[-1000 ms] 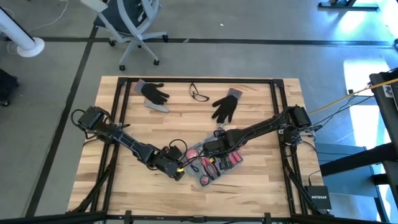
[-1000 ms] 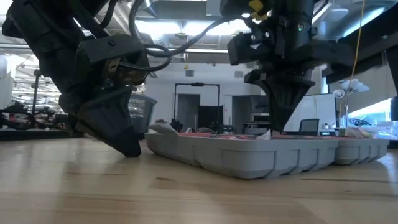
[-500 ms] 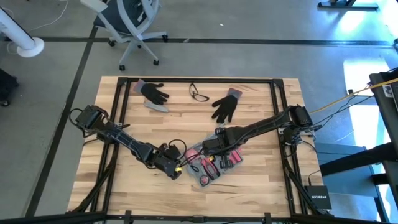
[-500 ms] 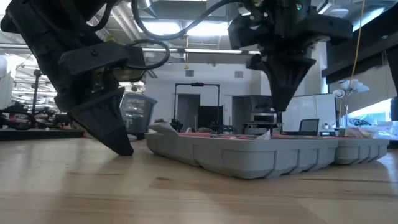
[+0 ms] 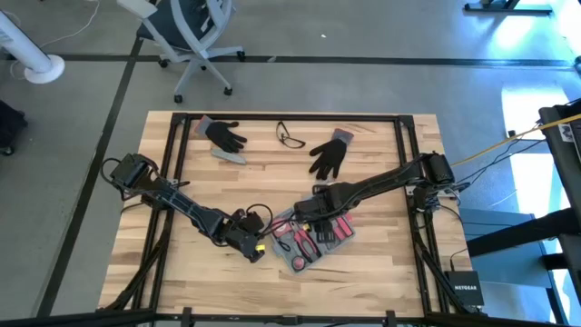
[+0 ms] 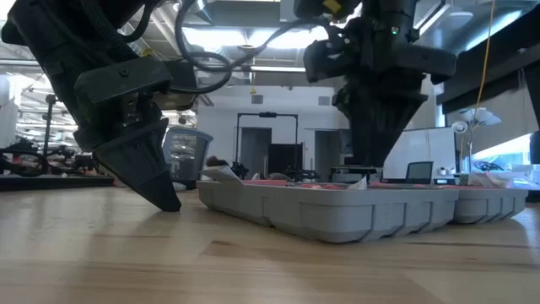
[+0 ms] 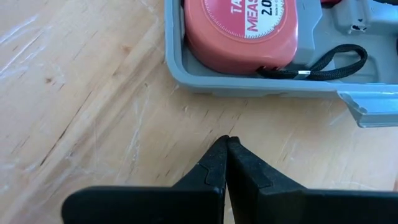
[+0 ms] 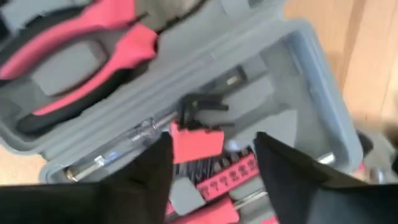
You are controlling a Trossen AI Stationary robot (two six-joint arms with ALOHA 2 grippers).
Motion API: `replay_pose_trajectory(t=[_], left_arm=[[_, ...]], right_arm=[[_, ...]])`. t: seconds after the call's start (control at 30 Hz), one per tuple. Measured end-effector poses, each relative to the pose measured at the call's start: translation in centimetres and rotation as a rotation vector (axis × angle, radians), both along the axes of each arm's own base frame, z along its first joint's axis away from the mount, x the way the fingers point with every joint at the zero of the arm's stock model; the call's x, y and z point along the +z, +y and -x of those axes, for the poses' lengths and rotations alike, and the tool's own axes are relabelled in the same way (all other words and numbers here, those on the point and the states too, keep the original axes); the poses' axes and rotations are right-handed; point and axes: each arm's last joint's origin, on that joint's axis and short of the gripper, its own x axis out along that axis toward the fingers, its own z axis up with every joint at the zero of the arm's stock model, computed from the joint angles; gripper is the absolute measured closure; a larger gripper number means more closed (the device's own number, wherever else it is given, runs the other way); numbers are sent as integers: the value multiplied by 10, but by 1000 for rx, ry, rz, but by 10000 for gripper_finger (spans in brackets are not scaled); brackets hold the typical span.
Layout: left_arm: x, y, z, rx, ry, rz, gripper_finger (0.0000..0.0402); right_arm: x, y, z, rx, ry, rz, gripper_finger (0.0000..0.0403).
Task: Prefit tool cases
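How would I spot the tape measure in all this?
Start at the wooden table and find the open blue-grey plastic tool case near its front middle, between the two arms. The round salmon-pink tape measure sits in the case's end nearest the left end effector. Its neighbours are long-handled pink pliers; the other round pink item is smaller.

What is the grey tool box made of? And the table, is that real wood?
The tool case looks like matte grey moulded plastic: smooth, rounded ribs along its side and shaped recesses inside. The table looks like pale wood planks, with visible grain and seams; a light sheen suggests a sealed finish.
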Motion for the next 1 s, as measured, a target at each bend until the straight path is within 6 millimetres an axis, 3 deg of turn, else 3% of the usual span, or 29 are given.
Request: replay_pose_trajectory(t=[0.1, 0.23, 0.4, 0.63, 0.8, 1.0], left_arm=[[0, 0, 0, 0, 0, 0, 401], [0, 0, 0, 0, -1, 0, 402], [0, 0, 0, 1, -2, -3, 402], [0, 0, 0, 5, -4, -8, 401], [0, 0, 0, 9, -5, -6, 401], [0, 0, 0, 12, -4, -5, 402]], right_arm=[[-6, 2, -2, 63, 25, -37, 134], [-14, 4, -3, 73, 50, -74, 111], [-18, 2, -10, 58, -12, 21, 117], [-34, 1, -15, 77, 35, 7, 140], [-42, 2, -17, 94, 46, -6, 194], [-46, 5, -19, 112, 54, -53, 350]])
